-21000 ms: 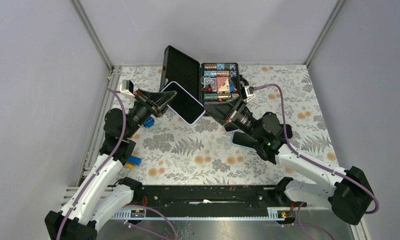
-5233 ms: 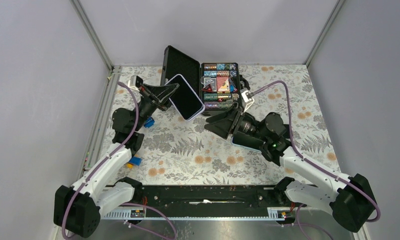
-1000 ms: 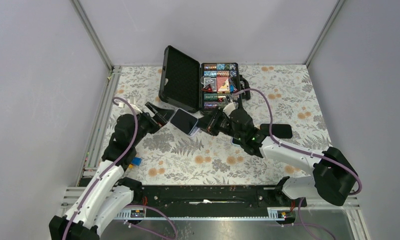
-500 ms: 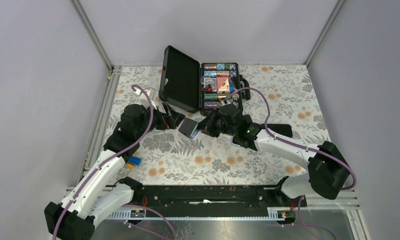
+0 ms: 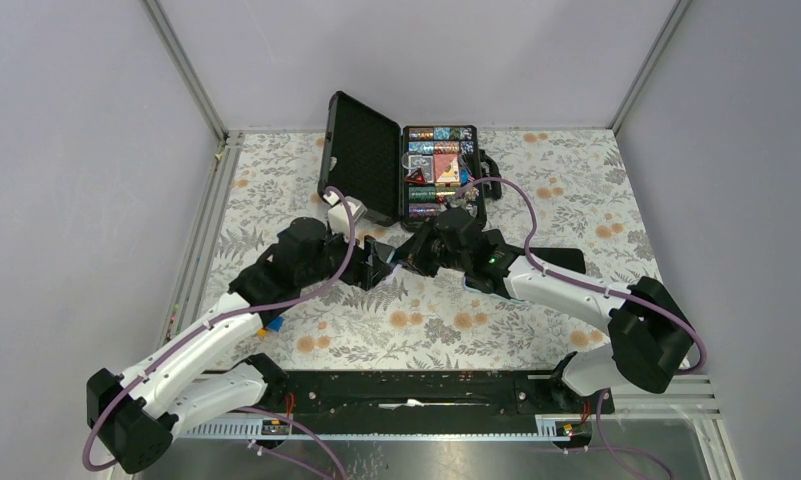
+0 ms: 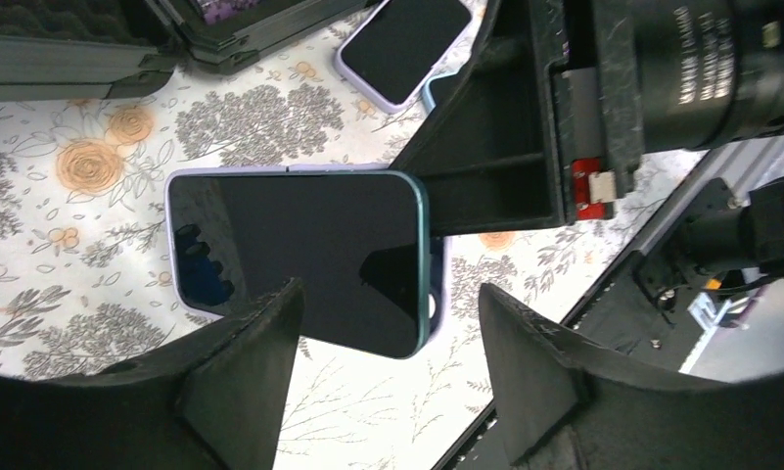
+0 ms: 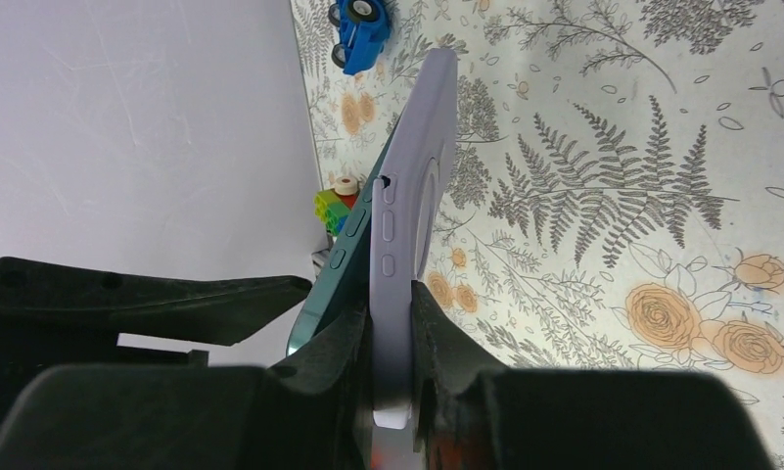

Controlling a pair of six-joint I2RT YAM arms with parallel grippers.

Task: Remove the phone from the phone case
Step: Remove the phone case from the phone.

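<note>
Your left arm (image 5: 216, 330) has swung in from the side. The phone (image 6: 299, 255) has come down from up by the open black box (image 5: 361, 160). It now hangs low over the worktop (image 5: 596, 200), right between the two sets of jaws.

Your right jaws are clenched tight on one edge of the lilac phone case (image 7: 422, 176). The case stands on its side and pokes straight out past their tips.

Your left jaws are spread wide and hold nothing. The phone's dark screen faces them, just past their tips. I cannot see them touching it.

The job looks part done. Close to your right jaws, the phone's blue-green side has lifted away from the case, and a gap shows there. At the end far from your right jaws, the phone and the case sit snug together. So the phone has started to come out, but it is not out yet.

What is left, I think, is this. Close your left jaws on the loose side of the phone. Then pull it away while your right jaws hold the case. Go slowly, because the phone could slip and drop.
</note>
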